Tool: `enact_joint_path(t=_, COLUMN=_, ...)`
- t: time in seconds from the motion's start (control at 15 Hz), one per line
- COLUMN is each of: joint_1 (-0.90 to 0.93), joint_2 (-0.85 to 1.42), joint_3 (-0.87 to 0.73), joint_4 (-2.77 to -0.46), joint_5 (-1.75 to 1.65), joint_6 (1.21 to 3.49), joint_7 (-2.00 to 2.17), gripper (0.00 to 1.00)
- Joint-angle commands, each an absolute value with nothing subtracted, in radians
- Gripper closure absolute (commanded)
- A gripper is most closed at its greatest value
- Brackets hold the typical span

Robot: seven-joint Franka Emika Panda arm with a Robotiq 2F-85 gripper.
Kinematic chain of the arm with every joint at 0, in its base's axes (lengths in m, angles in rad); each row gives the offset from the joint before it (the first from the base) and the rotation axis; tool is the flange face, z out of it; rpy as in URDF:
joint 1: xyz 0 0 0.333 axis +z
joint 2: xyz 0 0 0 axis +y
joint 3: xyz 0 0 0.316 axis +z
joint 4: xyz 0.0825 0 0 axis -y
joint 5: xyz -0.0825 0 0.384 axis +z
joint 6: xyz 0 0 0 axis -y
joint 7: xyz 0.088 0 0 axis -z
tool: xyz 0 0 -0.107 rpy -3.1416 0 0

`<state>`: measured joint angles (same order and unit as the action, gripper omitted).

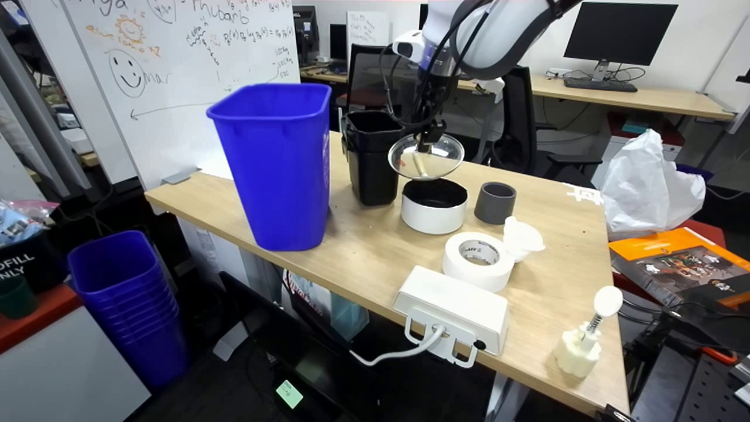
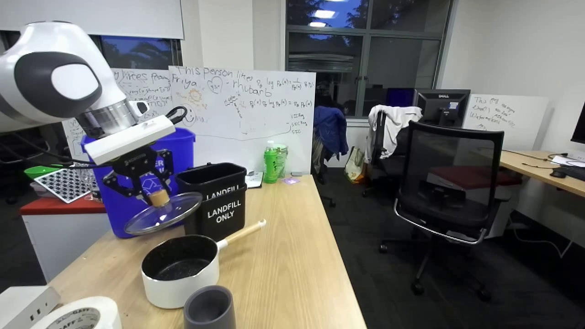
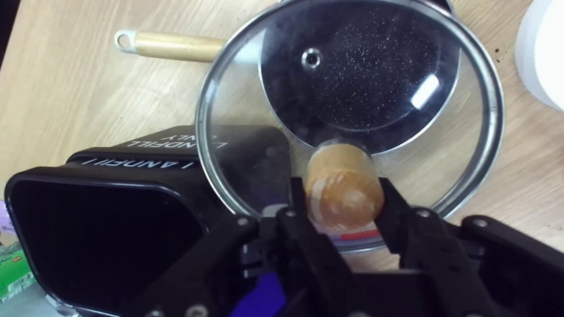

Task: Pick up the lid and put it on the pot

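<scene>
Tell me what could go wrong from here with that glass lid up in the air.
The pincer holds the lid only by its knob, so it might twist or slip. The lid tilts, so lowering it that way could catch one edge on the pot and leave it crooked. The black bins stand close by, so the lid could bump them.

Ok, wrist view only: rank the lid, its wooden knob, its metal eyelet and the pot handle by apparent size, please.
1. Lid
2. Wooden knob and pot handle: unranked; the knob sits nearer and looks thicker, the handle looks longer.
3. Metal eyelet
</scene>
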<state>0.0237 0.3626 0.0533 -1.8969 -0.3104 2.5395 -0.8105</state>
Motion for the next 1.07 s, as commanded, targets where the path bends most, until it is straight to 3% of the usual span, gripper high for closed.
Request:
enact_joint_path(t=0.0, joint_1=0.018, joint_2=0.363, joint_3=0.06, joint_4=-1.895, joint_5=-0.314, joint_6=2.537, joint_7=-0.808, gripper=0.58)
enact_joint_path(t=0.13, joint_1=0.018, joint_2=0.363, joint_3=0.06, joint_4=-1.895, joint_5=-0.314, joint_6=2.537, joint_7=-0.808, gripper=0.58)
enact_joint_path(t=0.2, joint_1=0.018, joint_2=0.363, joint_3=0.06, joint_4=-1.895, joint_5=-0.314, joint_6=2.537, joint_7=-0.808, gripper=0.83)
enact_joint_path(t=1.0, joint_1=-0.015, joint_2=0.326, joint_3=0.025, joint_4=-1.943, joint_5=-0.276, joint_6=2.518, joint_7=-0.642, gripper=0.83)
